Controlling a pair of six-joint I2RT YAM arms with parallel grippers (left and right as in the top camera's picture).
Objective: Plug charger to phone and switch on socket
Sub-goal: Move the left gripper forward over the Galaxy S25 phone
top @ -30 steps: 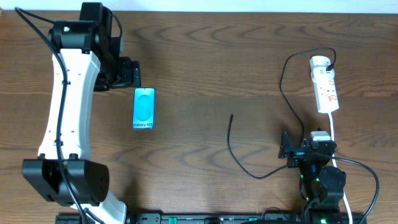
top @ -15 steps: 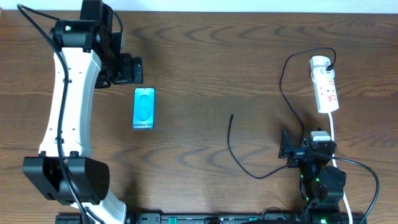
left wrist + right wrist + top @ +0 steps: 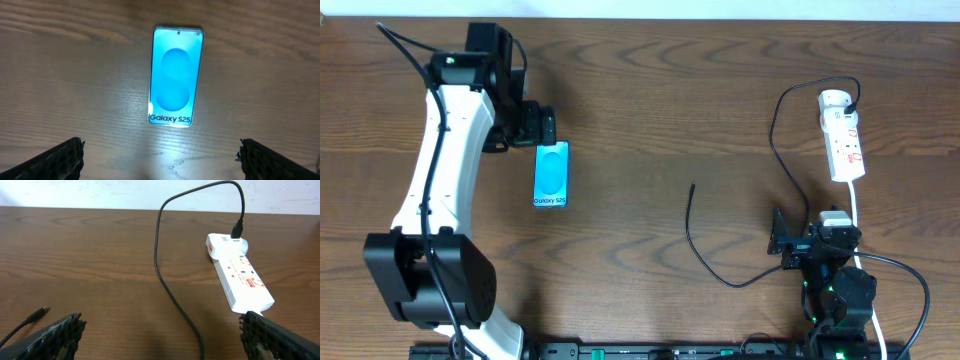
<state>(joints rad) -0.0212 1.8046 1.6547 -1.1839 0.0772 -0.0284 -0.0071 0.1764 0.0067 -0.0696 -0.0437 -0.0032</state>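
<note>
Overhead: Galaxy S25 phone flat, screen up, on left half of tabletop. Left gripper at its far end, fingers spread wide, holding nothing. Charger cable loose across right half, connector tip bare near the middle, well apart from phone, plug in white power strip by right edge. Right gripper near front edge, wide open, empty.

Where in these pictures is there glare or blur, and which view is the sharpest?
Left wrist view: the phone screen glows bright, with a pale sheen on the table below it; the left gripper is dark and soft at the corners. Right wrist view: sharpest, the socket shows its red markings. Overhead view: even light, no strong glare.
</note>
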